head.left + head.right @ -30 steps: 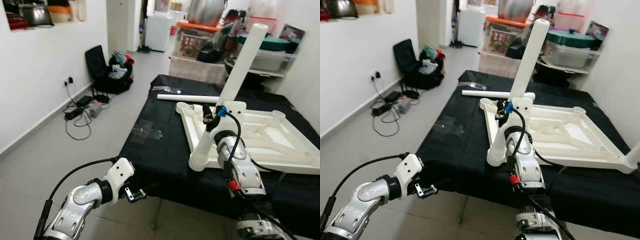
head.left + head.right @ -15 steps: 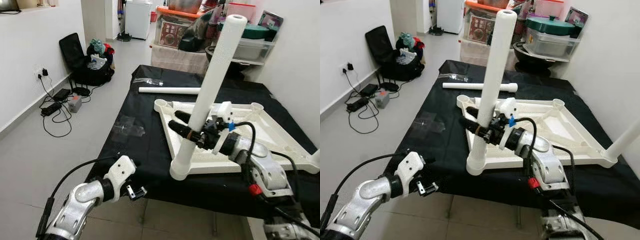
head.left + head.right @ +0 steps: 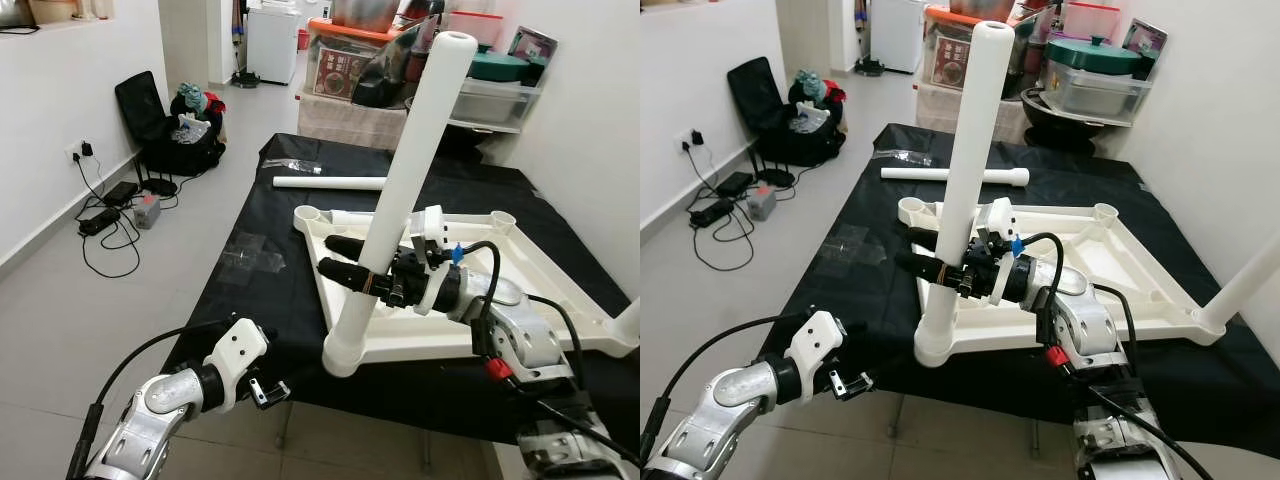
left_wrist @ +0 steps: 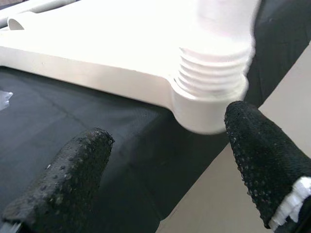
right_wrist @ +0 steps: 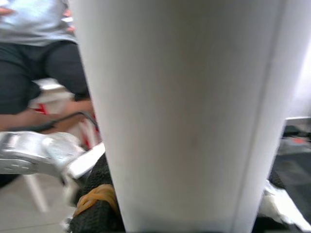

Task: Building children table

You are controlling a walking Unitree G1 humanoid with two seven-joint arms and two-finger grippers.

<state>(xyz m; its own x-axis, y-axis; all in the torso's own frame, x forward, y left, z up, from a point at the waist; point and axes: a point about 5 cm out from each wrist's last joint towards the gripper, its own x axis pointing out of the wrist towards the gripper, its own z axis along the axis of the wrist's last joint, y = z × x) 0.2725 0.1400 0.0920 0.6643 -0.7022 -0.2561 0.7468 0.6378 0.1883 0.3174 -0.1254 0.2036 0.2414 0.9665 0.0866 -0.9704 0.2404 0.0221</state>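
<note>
Silver arms, white wrists, black cables, dimpled black fingers [image 4: 262,160].

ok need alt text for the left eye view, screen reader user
The right claw grips a white table leg standing tilted in the near corner socket of an upturned white tabletop on a black-covered table. The left claw is open at the table's near edge. A loose white leg lies farther back on the cloth.

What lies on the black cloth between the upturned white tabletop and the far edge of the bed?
A loose white table leg lies flat there, beyond the tabletop, with a small clear plastic bag just past it, seen in both eye views.
</note>
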